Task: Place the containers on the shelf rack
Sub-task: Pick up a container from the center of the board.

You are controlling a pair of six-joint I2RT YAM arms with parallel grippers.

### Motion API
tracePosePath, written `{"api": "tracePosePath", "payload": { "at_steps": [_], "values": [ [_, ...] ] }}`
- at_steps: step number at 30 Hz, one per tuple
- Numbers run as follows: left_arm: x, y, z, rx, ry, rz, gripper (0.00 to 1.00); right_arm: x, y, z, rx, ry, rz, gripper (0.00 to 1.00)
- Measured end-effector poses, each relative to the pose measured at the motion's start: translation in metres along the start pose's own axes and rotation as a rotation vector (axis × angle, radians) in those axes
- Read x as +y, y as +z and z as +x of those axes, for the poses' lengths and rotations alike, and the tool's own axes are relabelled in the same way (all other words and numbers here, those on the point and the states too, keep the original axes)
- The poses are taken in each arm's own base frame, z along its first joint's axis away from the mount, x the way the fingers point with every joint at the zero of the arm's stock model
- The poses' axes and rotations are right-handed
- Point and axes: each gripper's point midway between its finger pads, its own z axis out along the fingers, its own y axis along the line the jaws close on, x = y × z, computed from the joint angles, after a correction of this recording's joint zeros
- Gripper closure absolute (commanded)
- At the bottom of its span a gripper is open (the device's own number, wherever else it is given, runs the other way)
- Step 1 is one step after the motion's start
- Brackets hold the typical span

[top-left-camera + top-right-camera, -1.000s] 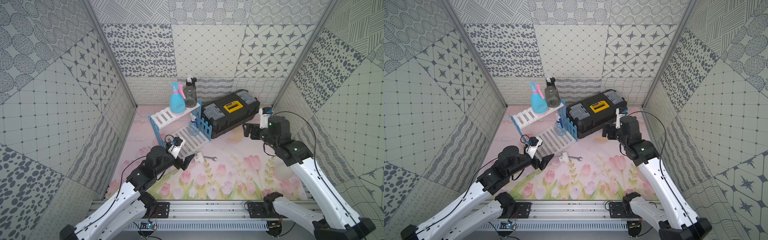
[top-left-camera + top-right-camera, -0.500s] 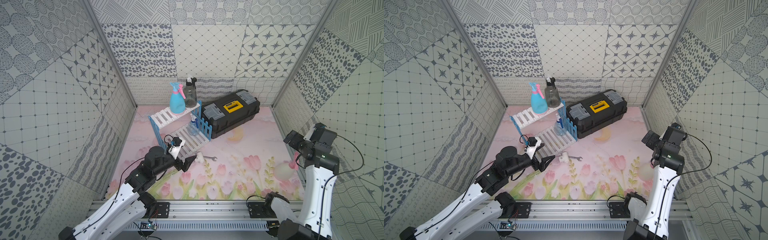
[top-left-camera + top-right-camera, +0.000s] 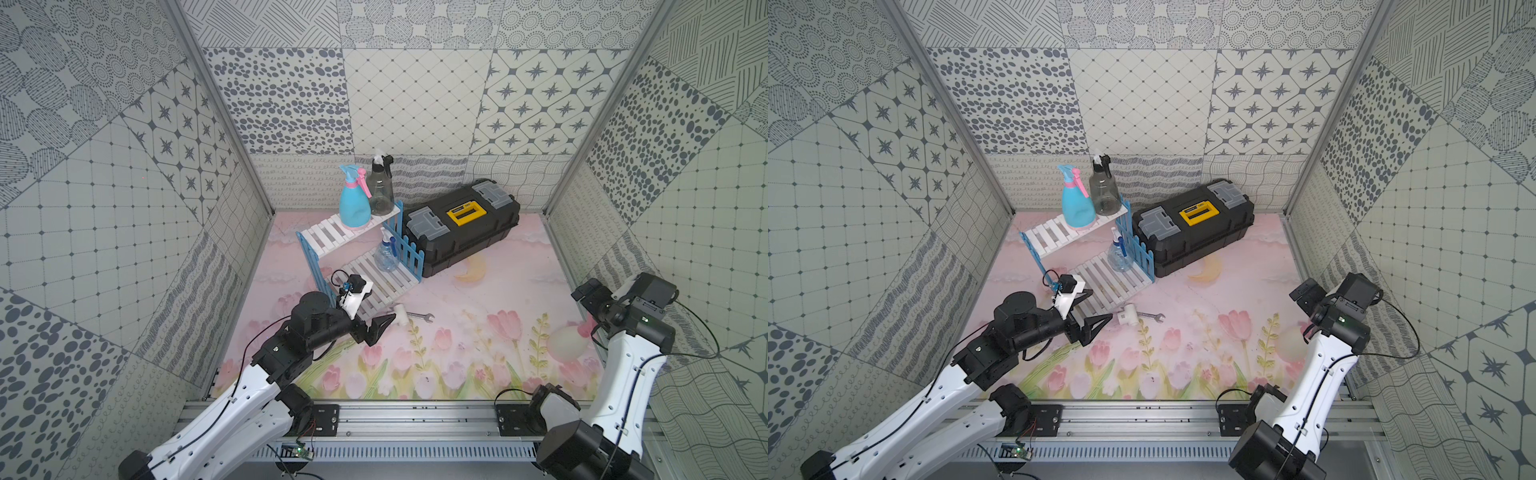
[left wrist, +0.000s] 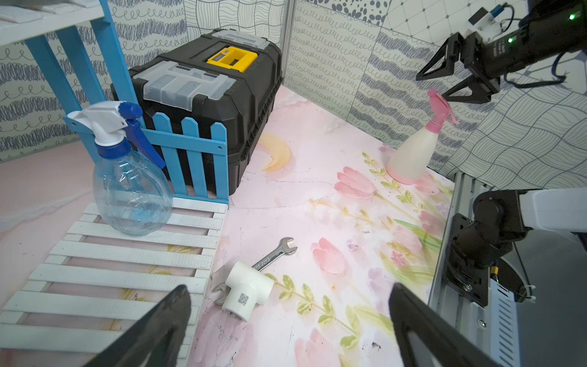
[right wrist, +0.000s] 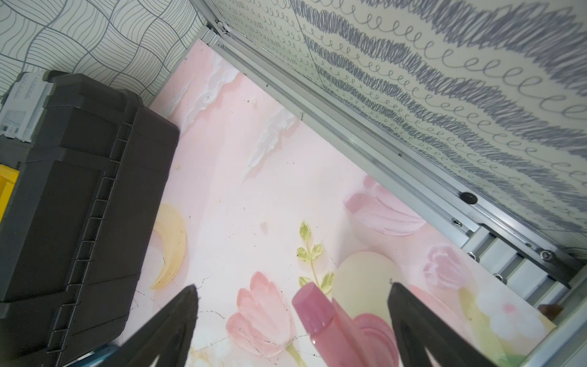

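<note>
Right gripper (image 5: 292, 286): jaws spread wide, nothing clamped. Both black fingers (image 5: 165, 327) are in frame, tips clear of the mat (image 5: 241, 178).

Cream bottle (image 5: 362, 279) is seen from above, between the fingers. Its pink top (image 5: 314, 306) is closest to the camera, nozzle aimed roughly toward the toolbox. One fingertip overlaps the bottle's cream body in frame; can't tell if it touches.

The bottle stands close to the mat edge that runs along the aluminium rail (image 5: 349, 127), with the scribble-pattern wall (image 5: 444, 79) above the rail.

Black toolbox (image 5: 79, 190) sits toward the mat corner where the two walls meet, well apart from the bottle. Only a sliver of its yellow latch (image 5: 6, 187) shows. A yellow moon print (image 5: 171, 248) on the mat is just beside the toolbox.
</note>
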Motion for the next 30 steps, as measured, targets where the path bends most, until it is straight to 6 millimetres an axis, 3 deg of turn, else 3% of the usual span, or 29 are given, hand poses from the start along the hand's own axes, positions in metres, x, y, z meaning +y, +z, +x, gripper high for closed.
{"api": "tracePosePath", "payload": {
  "at_steps": [18,25,30],
  "values": [
    [-0.001,0.001,0.003,0.005,-0.009,0.007,0.01,-0.008,0.018,0.027,0.078,0.029,-0.001,0.62],
    [-0.002,0.001,0.003,0.008,-0.011,0.013,0.01,-0.006,0.018,0.028,0.082,0.035,-0.012,0.89],
    [-0.003,0.002,0.004,0.014,-0.022,0.022,0.01,0.001,0.014,0.031,0.088,0.021,-0.048,0.97]
  ]
}}
